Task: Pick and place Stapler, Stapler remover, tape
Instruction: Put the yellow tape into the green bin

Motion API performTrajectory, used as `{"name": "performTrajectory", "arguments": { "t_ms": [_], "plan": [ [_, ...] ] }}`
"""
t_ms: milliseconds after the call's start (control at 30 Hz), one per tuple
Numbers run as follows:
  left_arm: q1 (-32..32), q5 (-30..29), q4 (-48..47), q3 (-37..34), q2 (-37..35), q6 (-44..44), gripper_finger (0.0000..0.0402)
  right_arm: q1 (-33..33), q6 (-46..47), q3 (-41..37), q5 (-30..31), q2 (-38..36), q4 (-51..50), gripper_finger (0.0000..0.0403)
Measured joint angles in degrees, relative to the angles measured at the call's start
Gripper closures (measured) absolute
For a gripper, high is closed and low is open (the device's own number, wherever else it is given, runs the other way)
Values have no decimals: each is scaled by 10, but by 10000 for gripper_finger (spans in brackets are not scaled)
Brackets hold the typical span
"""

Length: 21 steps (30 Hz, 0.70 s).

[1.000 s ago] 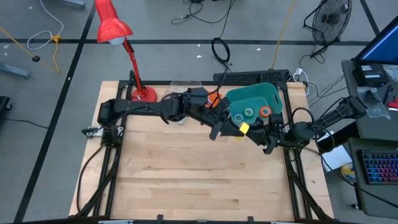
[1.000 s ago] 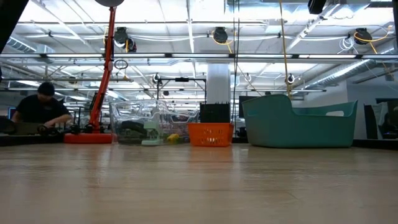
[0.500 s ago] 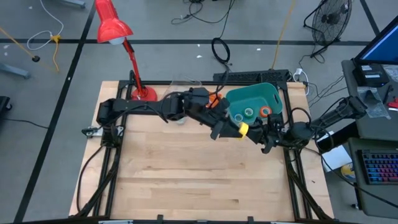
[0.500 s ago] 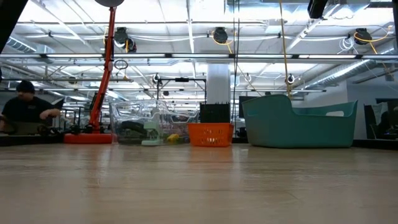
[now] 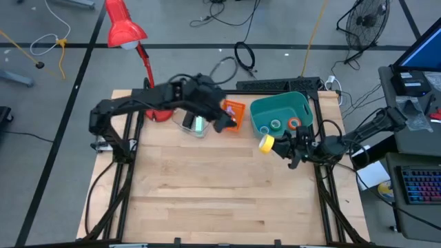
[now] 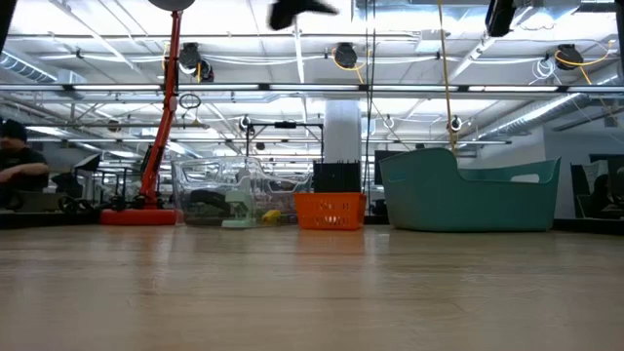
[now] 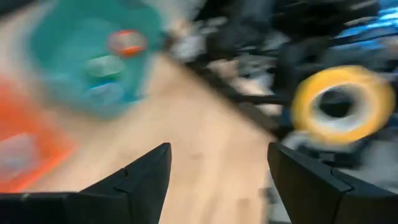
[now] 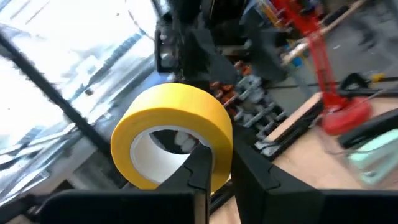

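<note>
My right gripper (image 5: pixel 273 146) is shut on the yellow tape roll (image 5: pixel 267 143) at the table's right, just in front of the teal bin (image 5: pixel 302 105), with the roll clear of the table. Blue (image 5: pixel 264 128), green (image 5: pixel 276 125) and orange (image 5: pixel 294 124) tape rolls lie in the bin. My left gripper (image 5: pixel 224 124) hovers open and empty by the orange basket (image 5: pixel 234 110); its wrist view shows the yellow roll (image 7: pixel 339 106) farther off. I can make out neither the stapler nor the stapler remover. My right gripper pinches the yellow roll's ring wall (image 8: pixel 219 163), one finger (image 8: pixel 199 168) inside the hole and the other (image 8: pixel 249 171) outside. The fingers come roughly level from the table's right side. The roll stands on edge at the fingertips, lifted clear of the table.
A red desk lamp (image 5: pixel 125 27) stands at the far left, with its base (image 5: pixel 160 110) on the table. A clear container (image 5: pixel 195 124) sits beside the orange basket. The near half of the wooden table (image 5: pixel 207 193) lies bare.
My left gripper has opened and let go of the yellow roll, then swung away toward the table's far left, ending by the orange basket. The roll has stayed where it was, now held by my right gripper alone, which has kept its place.
</note>
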Motion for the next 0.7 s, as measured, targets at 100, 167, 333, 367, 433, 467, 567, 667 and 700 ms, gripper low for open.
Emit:
{"name": "performTrajectory", "arguments": {
  "t_ms": [100, 167, 333, 367, 433, 467, 567, 667, 700],
  "plan": [
    [11, -76, -89, 0, -27, 12, 143, -1, 10, 0, 40, -16, -37, 373],
    [12, -114, -136, 0, -37, 14, 152, -5, 19, 0, 74, -29, -69, 373],
    [-15, -144, -167, -1, -48, 11, 168, -37, 75, 16, 136, -66, -210, 373],
    [-24, -148, -159, 1, -48, 9, 170, -50, 83, 24, 136, -71, -248, 373],
    [-44, -162, -166, 0, -46, 6, 175, -81, 104, 49, 135, -73, -328, 373],
    [-55, -169, -165, -1, -44, 6, 178, -100, 113, 63, 132, -73, -368, 373],
    [-84, -197, -157, 0, -38, -7, 185, -173, 127, 104, 102, -67, -483, 373],
    [-109, -218, -160, 0, -34, -9, 192, -267, 135, 134, 44, -56, -568, 373],
    [-117, -225, -160, -1, -33, -11, 194, -301, 127, 140, 18, -52, -576, 373]
  ]
}}
